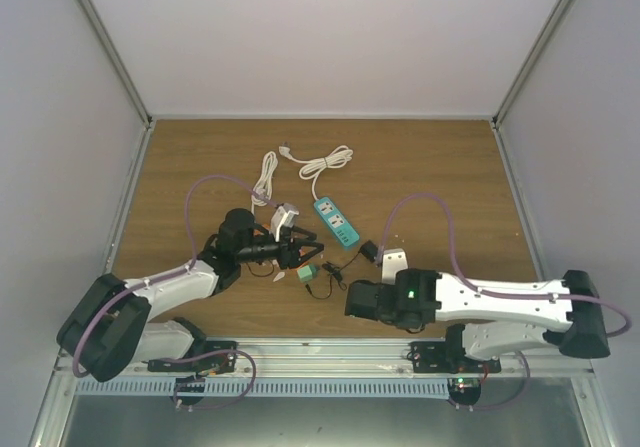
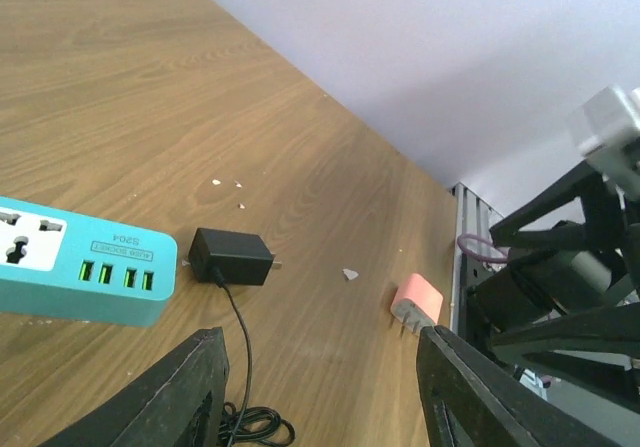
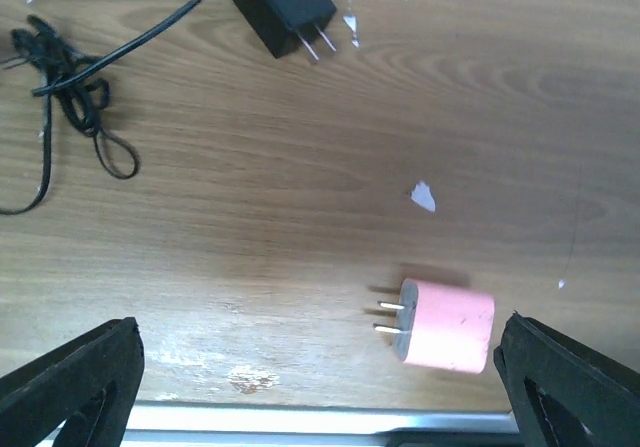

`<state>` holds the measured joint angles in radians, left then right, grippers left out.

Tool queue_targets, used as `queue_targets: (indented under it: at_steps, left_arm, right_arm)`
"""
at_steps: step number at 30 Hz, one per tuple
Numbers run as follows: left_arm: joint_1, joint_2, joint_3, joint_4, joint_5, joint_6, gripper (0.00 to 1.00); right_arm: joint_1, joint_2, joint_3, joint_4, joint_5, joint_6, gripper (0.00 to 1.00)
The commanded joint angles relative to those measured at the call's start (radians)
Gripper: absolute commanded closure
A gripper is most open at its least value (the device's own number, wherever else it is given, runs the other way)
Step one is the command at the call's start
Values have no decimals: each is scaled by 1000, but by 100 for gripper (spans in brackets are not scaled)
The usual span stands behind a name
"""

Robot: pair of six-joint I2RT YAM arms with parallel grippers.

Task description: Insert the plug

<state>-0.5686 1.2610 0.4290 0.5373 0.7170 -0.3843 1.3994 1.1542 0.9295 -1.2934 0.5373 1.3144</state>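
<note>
Plug [image 2: 232,257] flat, ungripped.
It lies ahead of the left gripper [image 2: 320,347] and right gripper [image 3: 318,337], both spread; prongs point lengthwise away from the power strip [image 2: 80,262].

The black boxy plug [image 2: 232,257] lies flat on the table [image 2: 150,87], prongs bare

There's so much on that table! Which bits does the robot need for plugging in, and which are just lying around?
For the job:
- black plug
- pink plug
- teal power strip

Just lying about:
- green block
- white cord
</note>
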Motion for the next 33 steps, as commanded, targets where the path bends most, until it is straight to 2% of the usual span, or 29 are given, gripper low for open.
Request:
queue_targets:
  at_steps: [1, 6, 9, 18, 24, 27, 31, 33]
  left_arm:
    - [1, -30, 0, -7, -20, 6, 45]
    - [-1, -56, -8, -16, -17, 9, 43]
    - [-9, -65, -10, -19, -18, 13, 40]
    - [-16, -63, -7, -45, -23, 39, 38]
    - [-16, -96, -13, -73, -31, 57, 38]
    - [-16, -115, -20, -77, -31, 61, 38]
    - [-16, -129, -26, -81, -29, 65, 38]
    - [-16, -134, -28, -86, -30, 68, 38]
  right_arm:
    - [-70, -21, -2, -30, -39, 228, 1]
    - [-225, -271, -118, -23, -29, 307, 1]
    - [-298, -333, -161, 30, -29, 237, 0]
    - [-493, -142, -290, 262, -233, 12, 0]
    - [-582, -146, -356, 320, -293, -48, 1]
    - [-588, -162, -387, 336, -326, -36, 9]
    - [-588, -145, -448, 393, -369, -18, 27]
    - [-588, -127, -442, 391, -369, -16, 29]
